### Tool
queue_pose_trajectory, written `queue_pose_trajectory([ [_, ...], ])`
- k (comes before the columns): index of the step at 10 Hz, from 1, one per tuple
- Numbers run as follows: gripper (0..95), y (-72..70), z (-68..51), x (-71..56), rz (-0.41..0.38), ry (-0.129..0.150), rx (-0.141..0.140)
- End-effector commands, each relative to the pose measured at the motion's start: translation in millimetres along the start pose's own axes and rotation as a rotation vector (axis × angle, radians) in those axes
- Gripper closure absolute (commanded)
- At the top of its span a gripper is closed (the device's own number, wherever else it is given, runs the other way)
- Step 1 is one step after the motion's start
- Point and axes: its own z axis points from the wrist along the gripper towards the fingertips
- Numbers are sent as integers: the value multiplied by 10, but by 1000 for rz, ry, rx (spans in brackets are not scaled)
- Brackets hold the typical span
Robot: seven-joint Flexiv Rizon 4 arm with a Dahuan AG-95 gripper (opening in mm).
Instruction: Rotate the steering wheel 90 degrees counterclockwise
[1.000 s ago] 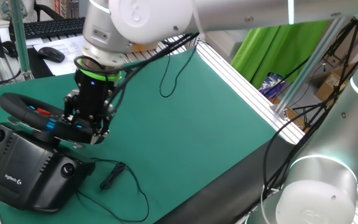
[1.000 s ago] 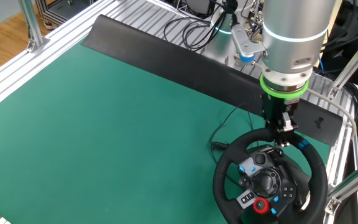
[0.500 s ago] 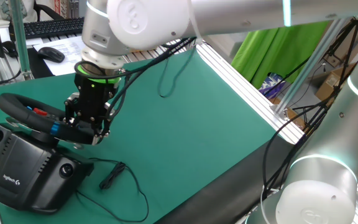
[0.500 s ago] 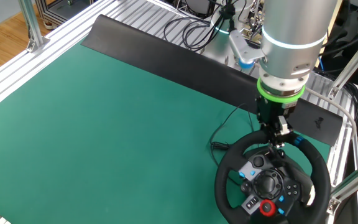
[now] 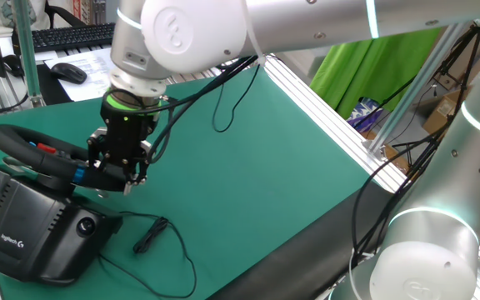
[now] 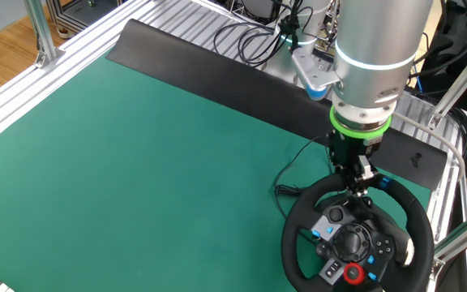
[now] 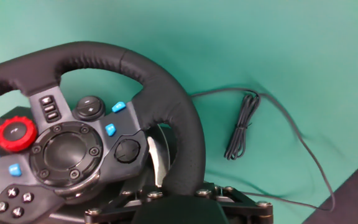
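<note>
The black steering wheel with blue and red buttons sits on its boxy Logitech base at the table's corner. It also shows in the other fixed view and fills the hand view. My gripper is shut on the wheel's rim at its far side. In the hand view the rim runs down between the fingers at the bottom edge; the fingertips themselves are hidden. The red dial lies at the left of the hub.
The wheel's thin black cable loops over the green mat beside the base, and its bundled part shows in the hand view. A keyboard and mouse lie beyond the mat. A black strip borders the mat.
The gripper has moved down a little with the rim in its grip. The wheel has turned with it, and the red dial and button cluster have shifted round the hub.
</note>
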Motion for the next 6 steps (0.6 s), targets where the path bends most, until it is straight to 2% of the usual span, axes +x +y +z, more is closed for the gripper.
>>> queue_pose_trajectory([
  [1, 950, 19, 38, -1, -2, 1, -3],
  [2, 950, 22, 28, -3, 1, -1, -1],
  [3, 570, 27, 18, -4, 8, -2, 1],
  [5, 190, 34, 6, 13, 44, -25, 24],
  [6, 190, 45, -28, 48, 55, -22, 21],
])
